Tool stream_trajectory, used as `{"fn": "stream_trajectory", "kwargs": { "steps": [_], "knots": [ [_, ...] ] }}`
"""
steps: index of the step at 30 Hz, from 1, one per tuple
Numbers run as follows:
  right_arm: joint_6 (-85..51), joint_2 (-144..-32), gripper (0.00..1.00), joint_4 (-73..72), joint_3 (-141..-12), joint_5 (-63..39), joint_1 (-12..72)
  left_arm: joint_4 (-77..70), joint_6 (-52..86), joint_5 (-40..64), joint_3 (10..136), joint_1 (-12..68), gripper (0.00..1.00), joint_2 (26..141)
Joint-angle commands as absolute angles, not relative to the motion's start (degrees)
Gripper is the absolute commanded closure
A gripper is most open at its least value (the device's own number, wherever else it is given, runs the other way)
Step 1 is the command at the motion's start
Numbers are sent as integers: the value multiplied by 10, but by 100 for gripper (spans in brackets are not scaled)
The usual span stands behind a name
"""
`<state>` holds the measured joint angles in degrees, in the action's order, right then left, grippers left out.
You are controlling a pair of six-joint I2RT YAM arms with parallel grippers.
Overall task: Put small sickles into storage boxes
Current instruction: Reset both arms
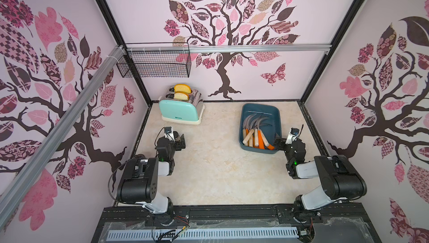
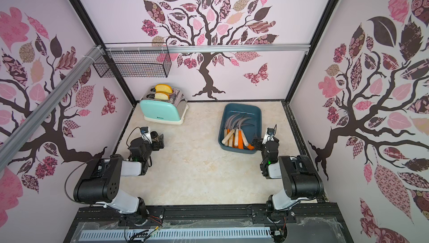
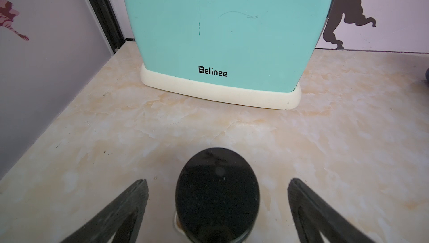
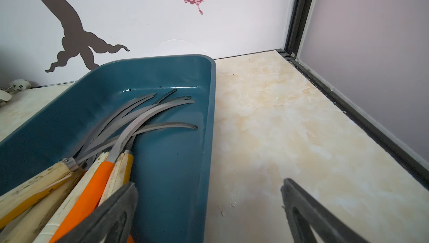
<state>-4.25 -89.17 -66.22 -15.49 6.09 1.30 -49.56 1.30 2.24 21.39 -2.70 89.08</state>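
Right gripper is seen spread wide, nothing gripped. One finger is held over the handle ends at the near right corner of the storage box, the other over bare table. The small sickles are piled inside that box, blades fanned toward the back wall, orange and wood handles mixed. Left gripper is spread too, empty, pointed at the mint toaster, apart from it. Two bread slices are seen in its slots.
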Motion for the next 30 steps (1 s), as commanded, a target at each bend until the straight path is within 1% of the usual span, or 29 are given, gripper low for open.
{"fn": "stream_trajectory", "kwargs": {
  "steps": [1,30],
  "knots": [
    [-38,-885,0,-646,-164,53,11,-494,8,26,221,-29,2,892],
    [-36,-886,0,-645,-165,59,13,-494,8,26,221,-30,2,892]
  ]
}}
